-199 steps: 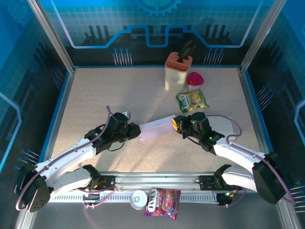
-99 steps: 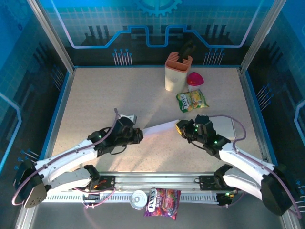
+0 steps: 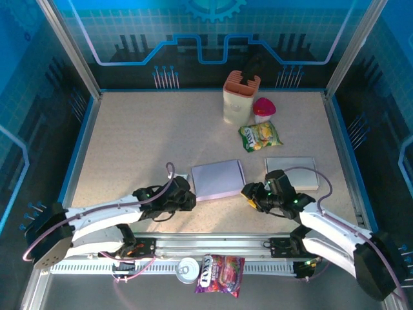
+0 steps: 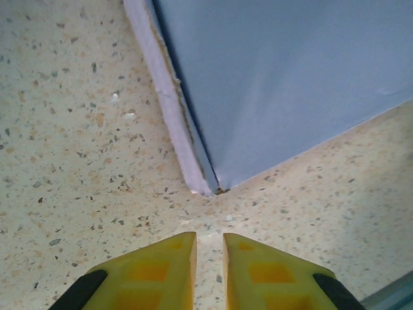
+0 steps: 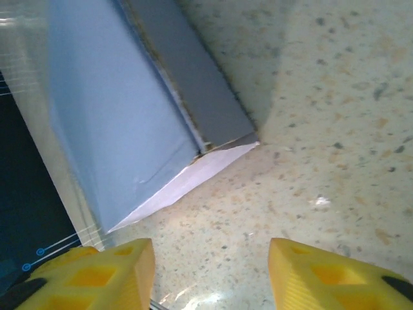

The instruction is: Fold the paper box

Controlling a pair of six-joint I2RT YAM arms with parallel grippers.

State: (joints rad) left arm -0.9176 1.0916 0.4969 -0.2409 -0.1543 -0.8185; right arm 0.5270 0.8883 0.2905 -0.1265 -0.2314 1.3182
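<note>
The box [image 3: 218,179] is seen lying flat on the table [image 3: 135,142] between the two grippers and touched by neither. The folding is therefore judged to be finished, and only a withdrawal of the arms is still called for. The left gripper [image 4: 210,248] is held just short of a box corner, its fingers parted by a narrow slit and empty, while the right gripper [image 5: 210,271] is spread wide, nothing held, near another corner.
</note>
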